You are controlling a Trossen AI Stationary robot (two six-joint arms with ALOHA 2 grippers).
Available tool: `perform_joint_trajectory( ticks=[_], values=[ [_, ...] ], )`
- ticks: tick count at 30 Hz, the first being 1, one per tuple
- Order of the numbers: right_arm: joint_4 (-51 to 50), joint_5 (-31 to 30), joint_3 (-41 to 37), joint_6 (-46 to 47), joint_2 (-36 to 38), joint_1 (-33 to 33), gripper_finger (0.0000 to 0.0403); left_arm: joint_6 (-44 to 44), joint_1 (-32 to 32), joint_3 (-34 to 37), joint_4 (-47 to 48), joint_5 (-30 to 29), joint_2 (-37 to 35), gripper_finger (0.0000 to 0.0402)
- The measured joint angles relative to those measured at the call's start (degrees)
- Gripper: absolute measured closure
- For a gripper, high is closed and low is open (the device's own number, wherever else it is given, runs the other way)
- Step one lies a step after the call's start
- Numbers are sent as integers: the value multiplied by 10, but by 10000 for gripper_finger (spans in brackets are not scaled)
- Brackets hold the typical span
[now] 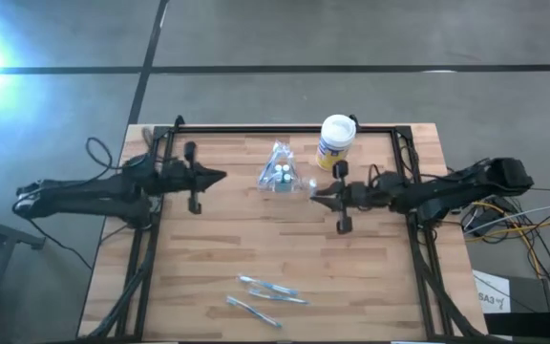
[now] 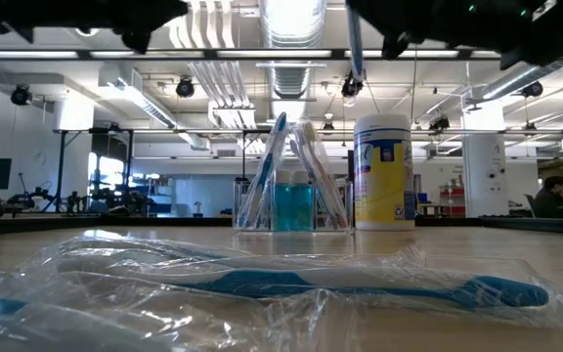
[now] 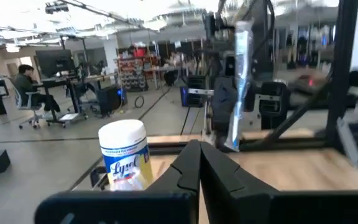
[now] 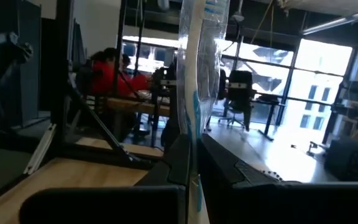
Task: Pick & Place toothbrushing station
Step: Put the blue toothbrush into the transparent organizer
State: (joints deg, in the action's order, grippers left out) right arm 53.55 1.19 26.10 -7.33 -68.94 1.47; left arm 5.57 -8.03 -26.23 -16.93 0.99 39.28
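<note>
The toothbrushing station [image 1: 281, 175] is a small clear holder with toothbrushes and white-capped blue items in it. It stands on its base on the table's far middle and also shows in the low view [image 2: 291, 200]. My right gripper [image 1: 315, 194] is just right of it, above the table, shut on a plastic-wrapped toothbrush [image 4: 191, 87]. This brush also shows in the left wrist view [image 3: 237, 81]. My left gripper [image 1: 222, 176] is left of the holder, shut and empty, with its fingers [image 3: 197, 152] meeting. My right gripper pinches the wrapped toothbrush's shaft [image 4: 190, 134] between its two fingers. The fingers lie level, come from the table's right side and cross the brush. The brush stands upright and rises well above the fingers. Its lower end [image 2: 356, 68] hangs clear of the table.
A white-lidded round canister with a yellow label [image 1: 335, 140] stands just far-right of the holder. Several wrapped toothbrushes [image 1: 265, 296] lie near the table's near edge, close to the low camera [image 2: 291, 284]. A black frame [image 1: 285, 128] rims the table.
</note>
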Motion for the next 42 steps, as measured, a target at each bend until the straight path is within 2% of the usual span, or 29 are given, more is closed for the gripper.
perform_joint_trajectory(
  ticks=[5, 11, 17, 20, 25, 30, 36, 42],
  values=[
    [92, 42, -1, 28, -67, -46, 390, 44, 0, -68, 8, 0, 93, 395],
    [148, 44, 3, 27, -131, -57, 390, 44, 0, -136, -4, 0, 190, 394],
    [150, 44, 31, 26, -153, -57, 390, 20, 0, -180, -44, 1, 276, 359],
    [148, 44, 39, 25, -161, -56, 390, 8, 0, -191, -60, 32, 312, 334],
    [140, 44, 44, 26, -164, -56, 390, 5, 1, -206, -94, 100, 340, 280],
    [143, 44, 42, 25, -163, -57, 390, 11, 2, -221, -96, 122, 362, 235],
    [134, 43, 46, 14, -164, -57, 390, 15, 2, -237, -95, 131, 384, 220],
    [132, 41, 46, 14, -164, -56, 390, 15, 2, -242, -151, 133, 397, 220]
  ],
)
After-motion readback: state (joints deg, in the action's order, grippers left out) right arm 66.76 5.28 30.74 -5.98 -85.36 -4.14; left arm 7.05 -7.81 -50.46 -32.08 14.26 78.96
